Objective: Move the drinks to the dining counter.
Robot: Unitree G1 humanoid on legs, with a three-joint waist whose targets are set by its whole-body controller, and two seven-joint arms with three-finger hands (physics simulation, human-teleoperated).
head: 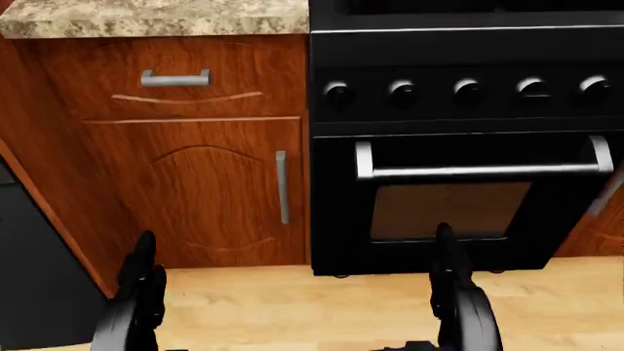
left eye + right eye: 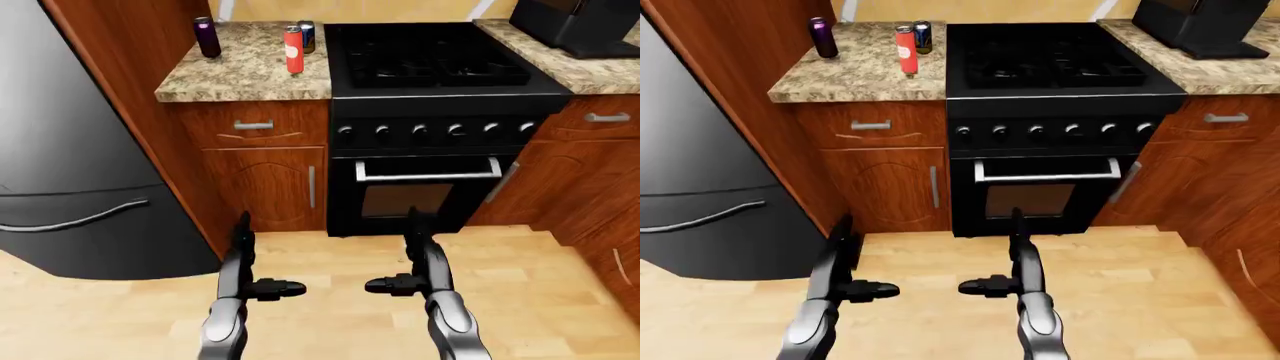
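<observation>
Both hands (image 2: pixel 335 286) empty and spread, three cans (image 2: pixel 293 48) on counter (image 2: pixel 245 75)

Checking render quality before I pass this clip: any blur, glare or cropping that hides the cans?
Left-eye view: sharp, evenly lit, no glare; purple can, red can and blue can readable. Right-eye view: the same. Head view: sharp, but aimed low, cans cropped out.

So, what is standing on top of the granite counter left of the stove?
On the granite counter stand three drinks: a purple can, a red can and a blue can, partly hidden behind the red one. Both hands are low and empty.
</observation>
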